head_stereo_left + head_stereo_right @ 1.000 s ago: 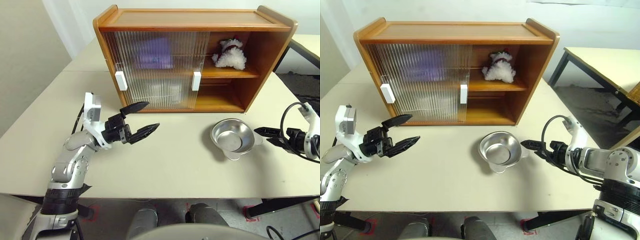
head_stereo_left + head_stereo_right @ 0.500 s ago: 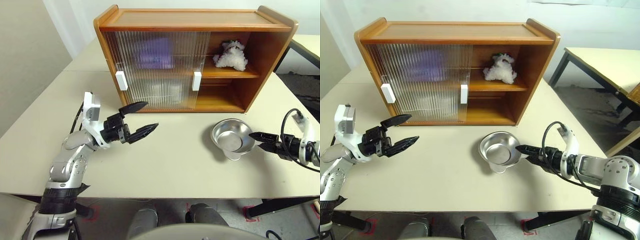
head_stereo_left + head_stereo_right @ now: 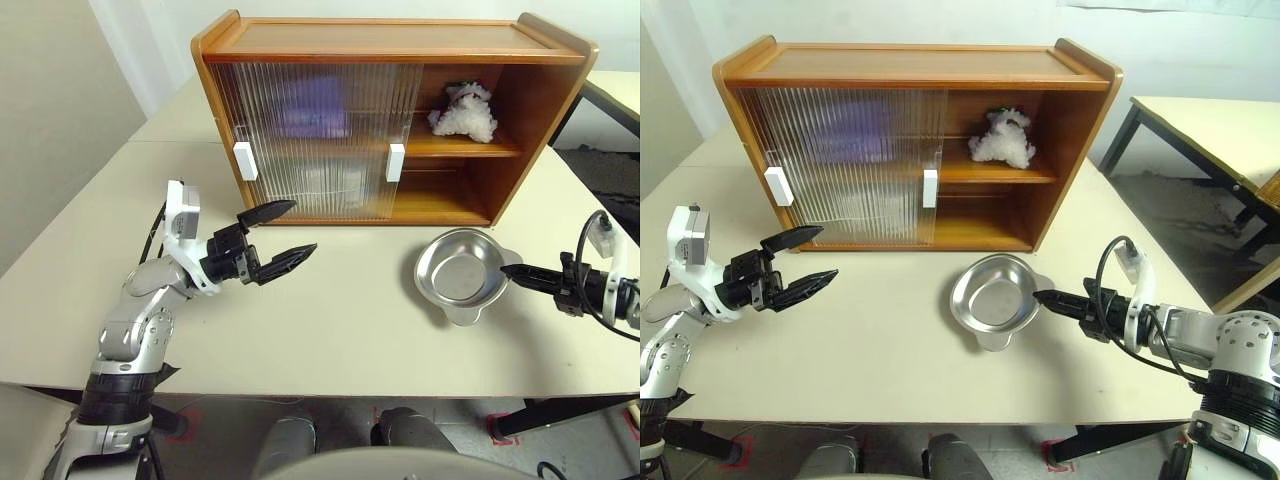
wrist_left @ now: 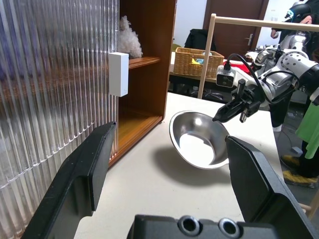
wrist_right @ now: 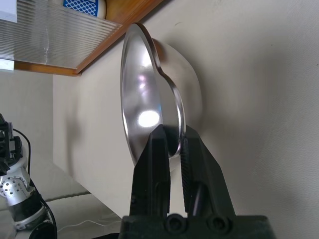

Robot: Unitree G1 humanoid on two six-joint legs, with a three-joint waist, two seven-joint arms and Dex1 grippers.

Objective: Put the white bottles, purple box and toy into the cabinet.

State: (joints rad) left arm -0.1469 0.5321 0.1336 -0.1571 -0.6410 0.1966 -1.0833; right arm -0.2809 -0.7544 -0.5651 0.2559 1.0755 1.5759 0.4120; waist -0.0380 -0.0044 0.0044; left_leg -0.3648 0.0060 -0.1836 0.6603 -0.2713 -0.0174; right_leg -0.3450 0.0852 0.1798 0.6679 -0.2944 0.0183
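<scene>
On the cabinet point(image 3: 395, 40) shelf, toy point(image 3: 462, 110) sits upright.

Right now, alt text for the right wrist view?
The right gripper is shut on the rim of a shallow metal bowl that sits on the pale table. Beyond the bowl is the wooden cabinet, its ribbed sliding door slid to the left.

The cabinet point(image 3: 395, 120) stands at the back of the table point(image 3: 340, 320); the toy point(image 3: 463, 112) sits on its inner shelf at right, the metal bowl point(image 3: 462, 280) before it
</scene>
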